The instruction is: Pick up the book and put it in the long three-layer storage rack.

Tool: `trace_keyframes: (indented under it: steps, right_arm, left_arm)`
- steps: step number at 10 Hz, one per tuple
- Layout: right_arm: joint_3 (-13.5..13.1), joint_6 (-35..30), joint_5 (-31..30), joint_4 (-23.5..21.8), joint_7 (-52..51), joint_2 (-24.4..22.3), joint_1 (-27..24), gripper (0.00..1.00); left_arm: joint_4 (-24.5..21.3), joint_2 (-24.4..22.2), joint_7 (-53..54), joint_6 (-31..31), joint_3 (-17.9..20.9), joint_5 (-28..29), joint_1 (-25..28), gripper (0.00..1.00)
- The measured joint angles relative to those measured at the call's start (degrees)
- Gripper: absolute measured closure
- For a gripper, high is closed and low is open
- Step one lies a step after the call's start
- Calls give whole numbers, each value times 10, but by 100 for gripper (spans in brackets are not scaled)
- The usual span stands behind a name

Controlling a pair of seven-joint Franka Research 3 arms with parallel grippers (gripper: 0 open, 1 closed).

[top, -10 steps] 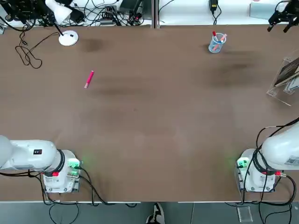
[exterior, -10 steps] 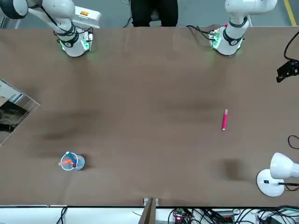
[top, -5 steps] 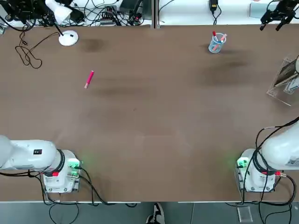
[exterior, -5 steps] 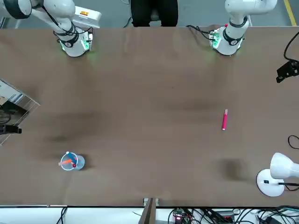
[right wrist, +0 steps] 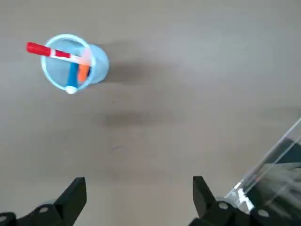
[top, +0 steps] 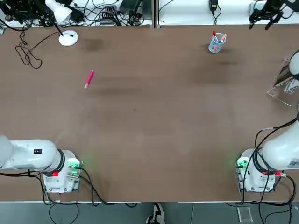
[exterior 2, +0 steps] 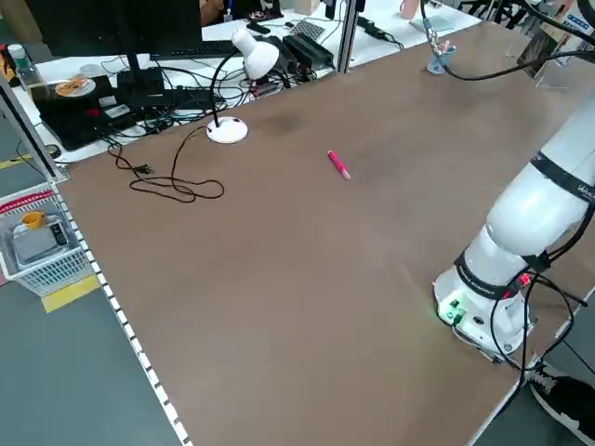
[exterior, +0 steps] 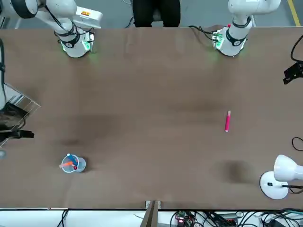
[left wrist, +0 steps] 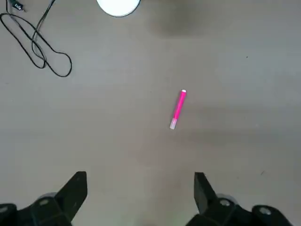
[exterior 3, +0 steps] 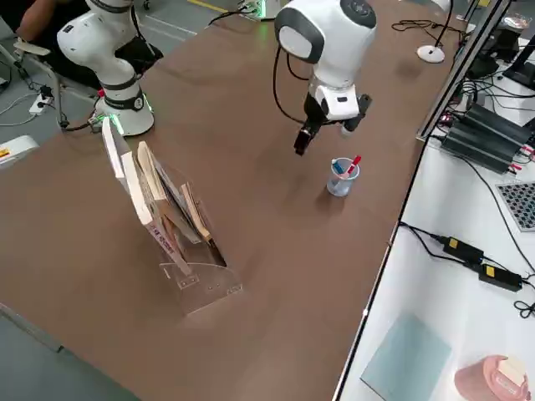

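Observation:
The long three-layer storage rack (top: 281,89) is clear acrylic and stands at the table's right edge, with several thin books leaning in its tiers (exterior 3: 171,230). The book (right wrist: 282,175), dark grey with a pale hand on it, stands inside the rack (right wrist: 273,160) and shows as a dark patch in the front view (exterior: 10,118). My right gripper (right wrist: 137,188) (exterior 3: 330,125) hangs open and empty high over the table, between the rack and the pen cup. My left gripper (left wrist: 140,188) is open and empty, high above a pink marker.
A clear pen cup (top: 217,43) with markers stands near the far edge. A pink marker (top: 88,79) lies at the left. A white desk lamp (top: 67,37) and a looped black cable (top: 28,53) sit at the far left corner. A person sits behind the arm bases (exterior: 156,12).
My right gripper has swung away from the rack, along the far edge toward the pen cup. The left arm has hardly moved. Both grippers stay open.

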Motion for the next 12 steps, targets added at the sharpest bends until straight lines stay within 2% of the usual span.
trace_keyframes:
  steps: [3,6,10,12]
  right_arm:
    - [-2,6,-4,-11,22,-14,25,0]
    - [-1,7,-29,-35,26,-50,32,0]
    - [34,-7,-75,-54,49,-99,34,0]
    - [42,-25,-80,-57,51,-124,35,0]
  left_arm:
    - [0,0,0,0,0,0,0,0]
    - [0,0,0,0,0,0,0,0]
    - [0,0,0,-1,0,0,0,0]
    - [0,0,0,-1,0,0,0,0]
